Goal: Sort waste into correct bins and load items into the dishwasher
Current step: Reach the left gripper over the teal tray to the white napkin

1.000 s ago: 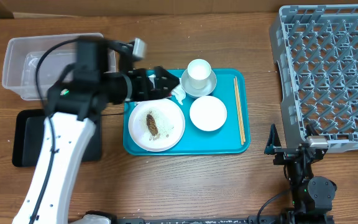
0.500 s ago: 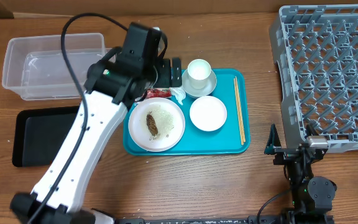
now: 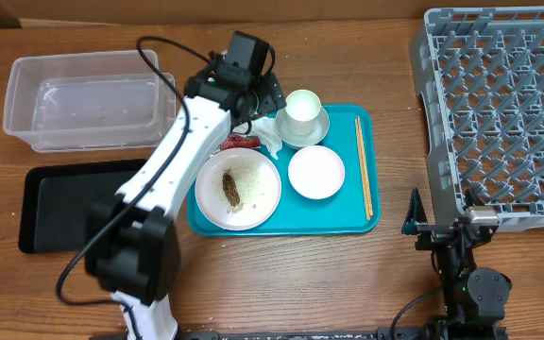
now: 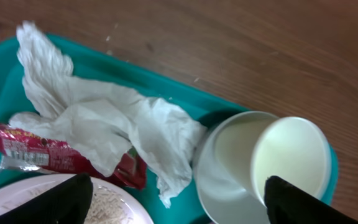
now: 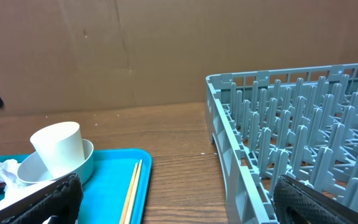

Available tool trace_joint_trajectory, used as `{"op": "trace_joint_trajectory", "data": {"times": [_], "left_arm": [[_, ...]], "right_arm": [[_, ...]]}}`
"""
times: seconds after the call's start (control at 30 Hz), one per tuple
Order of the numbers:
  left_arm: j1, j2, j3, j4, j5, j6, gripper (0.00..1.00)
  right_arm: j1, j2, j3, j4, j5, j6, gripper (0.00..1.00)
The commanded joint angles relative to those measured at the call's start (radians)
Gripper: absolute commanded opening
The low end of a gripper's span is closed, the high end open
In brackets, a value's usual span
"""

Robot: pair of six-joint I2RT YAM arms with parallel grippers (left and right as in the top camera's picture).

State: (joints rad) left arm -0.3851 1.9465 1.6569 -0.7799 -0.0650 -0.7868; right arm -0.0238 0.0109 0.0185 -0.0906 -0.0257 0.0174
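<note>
While the left gripper (image 4: 176,190) and right gripper (image 5: 179,199) both gape wide, the crumpled white tissue (image 4: 123,124) drapes a shiny red wrapper (image 4: 30,149), at eight o'clock from the cup (image 3: 302,110) overhead.

Left arm (image 3: 173,161): long white shell links are joined by rounded black joint housings (image 3: 140,255), and a boxy black wrist block (image 3: 246,52) is fitted at the far end. A thin black cable (image 3: 163,42) is looped outside the white shell.

Left end effector (image 4: 182,202): fingers (image 4: 61,199) are seen as plain matte black with blunt tips.

Right arm (image 3: 466,274): compact and all black. A small green light (image 3: 462,277) is noted on the body, a grey metal block (image 3: 483,216) on top, and one dark teal finger piece (image 3: 411,212) beside it. A second black cable (image 3: 409,312) is routed off its base.

Right end effector (image 5: 179,202): fingertips (image 5: 42,199) are dark, with a rough, grainy surface.
</note>
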Motion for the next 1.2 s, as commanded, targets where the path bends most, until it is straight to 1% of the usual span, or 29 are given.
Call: {"op": "trace_joint_trajectory", "data": {"times": [0.0, 0.17, 0.23, 0.5, 0.57, 0.73, 0.93, 1.17], "left_arm": [[0.030, 0.044, 0.016, -0.005, -0.016, -0.159, 0.86], [0.078, 0.070, 0.016, -0.035, 0.006, -0.235, 0.86], [0.097, 0.077, 0.016, -0.036, 0.038, -0.235, 0.85], [0.117, 0.094, 0.014, -0.074, 0.040, -0.249, 0.82], [0.117, 0.094, 0.011, -0.085, 0.041, -0.270, 0.80], [0.116, 0.095, 0.008, -0.083, 0.078, -0.272, 0.74], [0.116, 0.095, 0.007, -0.082, 0.084, -0.272, 0.69], [0.114, 0.096, 0.006, -0.082, 0.081, -0.272, 0.70]], "right_arm": [[0.000, -0.008, -0.010, 0.006, 0.006, -0.007, 1.00], [0.000, -0.008, -0.010, 0.006, 0.006, -0.007, 1.00], [0.000, -0.008, -0.010, 0.006, 0.006, -0.007, 1.00], [0.000, -0.008, -0.010, 0.006, 0.006, -0.007, 1.00], [0.000, -0.008, -0.010, 0.006, 0.006, -0.007, 1.00], [0.000, -0.008, -0.010, 0.006, 0.006, -0.007, 1.00], [0.000, -0.008, -0.010, 0.006, 0.006, -0.007, 1.00], [0.000, -0.008, -0.010, 0.006, 0.006, -0.007, 1.00]]}}
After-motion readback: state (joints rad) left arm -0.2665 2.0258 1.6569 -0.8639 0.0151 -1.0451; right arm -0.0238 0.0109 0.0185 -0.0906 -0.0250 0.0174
